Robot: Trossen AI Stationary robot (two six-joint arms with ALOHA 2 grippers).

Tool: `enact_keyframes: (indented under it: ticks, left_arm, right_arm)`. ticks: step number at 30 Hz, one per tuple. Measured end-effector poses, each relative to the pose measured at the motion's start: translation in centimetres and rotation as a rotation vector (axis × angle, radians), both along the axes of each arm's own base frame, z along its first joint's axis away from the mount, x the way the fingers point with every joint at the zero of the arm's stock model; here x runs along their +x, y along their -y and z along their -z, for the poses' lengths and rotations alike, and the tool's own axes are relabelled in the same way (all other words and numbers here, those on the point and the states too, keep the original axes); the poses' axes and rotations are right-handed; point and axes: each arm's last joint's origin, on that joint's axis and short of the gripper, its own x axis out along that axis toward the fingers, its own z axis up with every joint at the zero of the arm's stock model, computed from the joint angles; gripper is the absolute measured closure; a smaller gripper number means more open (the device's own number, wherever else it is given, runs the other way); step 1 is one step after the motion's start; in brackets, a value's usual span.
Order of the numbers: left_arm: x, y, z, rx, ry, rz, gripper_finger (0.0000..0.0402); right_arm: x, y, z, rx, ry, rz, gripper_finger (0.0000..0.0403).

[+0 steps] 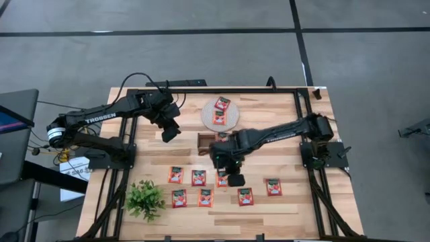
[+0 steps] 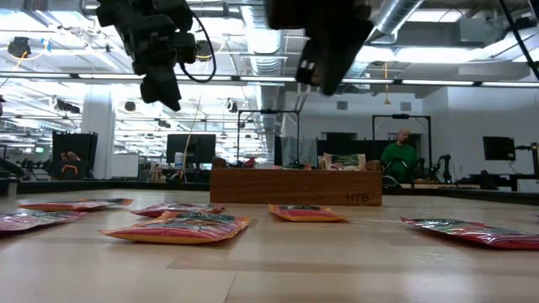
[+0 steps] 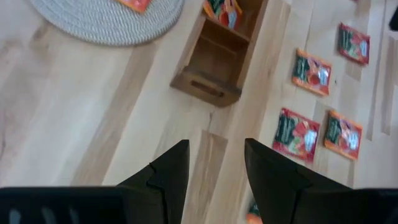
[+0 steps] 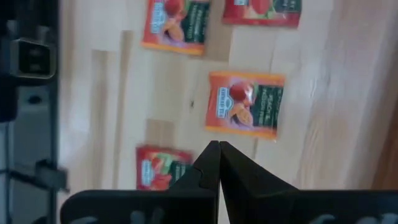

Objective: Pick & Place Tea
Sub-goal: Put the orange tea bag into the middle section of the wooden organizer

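1. red-orange tea sachets [image 1: 199,177] are lying flat in two loose rows on the wooden table [image 1: 282,208], toward the 6 o'clock side in the high view, seven showing there.
2. two more sachets [image 1: 220,109] are sitting on the round woven mat [image 1: 232,121] toward 12 o'clock, overlapping each other.
3. brown wooden tray [image 1: 205,142] is lying just at 6 o'clock of the mat, mostly hidden under the right arm; one sachet [image 3: 222,10] is showing in a compartment in the left wrist view, the end compartment beside it is showing nothing.
4. right gripper [image 1: 236,179] is hanging over the upper sachet row, near the table's middle, fingers pressed together, nothing between them.
5. in the right wrist view one sachet [image 4: 246,103] is lying just past the closed fingertips, not touching them.
6. left gripper [image 1: 170,132] is hovering at 9 o'clock of the tray, above bare wood, fingers spread, holding nothing.
7. green plant [image 1: 144,199] is sitting at the 7 o'clock corner of the table, just beside the lower row.
8. low view is showing both grippers well above the tabletop, a person [image 2: 398,156] far behind in the room.
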Motion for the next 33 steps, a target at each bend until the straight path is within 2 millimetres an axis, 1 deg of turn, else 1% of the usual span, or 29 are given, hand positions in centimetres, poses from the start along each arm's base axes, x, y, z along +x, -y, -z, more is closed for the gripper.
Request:
enact_keyframes:
  ticks: [2, 4, 6, 8, 12, 14, 15, 17, 19, 21, 24, 26, 28, 33]
  left_arm:
    - [-0.1, 0.0, 0.0, 0.008, -0.007, 0.016, 0.0255]
    - [-0.1, 0.1, 0.1, 0.018, -0.013, 0.034, 0.0255]
    - [-0.2, 0.1, 0.1, 0.022, -0.016, 0.041, 0.0255]
    - [-0.2, 0.1, 0.1, 0.026, -0.019, 0.05, 0.0255]
    - [-0.3, 0.1, 0.2, 0.027, -0.027, 0.057, 0.0255]
    - [-0.3, 0.1, 0.2, 0.027, -0.029, 0.058, 0.0255]
    - [-0.3, 0.1, 0.2, 0.027, -0.029, 0.058, 0.0255]
    - [-0.3, 0.1, 0.2, 0.026, -0.029, 0.058, 0.0255]
    - [-0.3, 0.1, 0.2, 0.026, -0.031, 0.059, 0.0255]
    - [-0.3, 0.1, 0.2, 0.027, -0.031, 0.059, 0.0255]
    - [-0.3, 0.1, 0.2, 0.027, -0.03, 0.059, 0.0255]
    - [-0.3, 0.1, 0.2, 0.028, -0.029, 0.06, 0.0255]
    - [-0.3, 0.1, 0.2, 0.029, -0.027, 0.06, 0.0255]
    - [-0.3, 0.1, 0.2, 0.029, -0.026, 0.06, 0.0255]
  right_arm:
    - [0.2, -0.8, 0.7, -0.041, -0.009, 0.029, 0.0403]
    - [0.9, -1.5, 1.5, -0.092, 0.021, 0.071, 0.0403]
    - [1.2, -1.8, 2.5, -0.135, 0.003, 0.11, 0.0403]
    - [1.6, -2.0, 3.1, -0.148, 0.011, 0.142, 0.0403]
    - [1.7, -1.8, 4.1, -0.149, -0.047, 0.224, 0.0401]
    - [2.2, -1.6, 4.6, -0.143, -0.045, 0.248, 0.0393]
    - [2.3, -1.5, 4.9, -0.142, -0.046, 0.254, 0.0387]
    - [2.0, -1.3, 5.7, -0.16, -0.101, 0.253, 0.0369]
    - [2.7, -1.5, 6.2, -0.148, -0.073, 0.255, 0.0348]
    - [2.3, -1.5, 6.6, -0.163, -0.112, 0.24, 0.0328]
    - [3.0, -1.5, 7.5, -0.174, -0.086, 0.253, 0.0308]
    - [2.4, -1.2, 7.8, -0.216, -0.14, 0.26, 0.0302]
    - [3.0, -1.0, 7.7, -0.208, -0.094, 0.272, 0.0301]
    - [2.9, -0.5, 7.9, -0.227, -0.113, 0.276, 0.03]
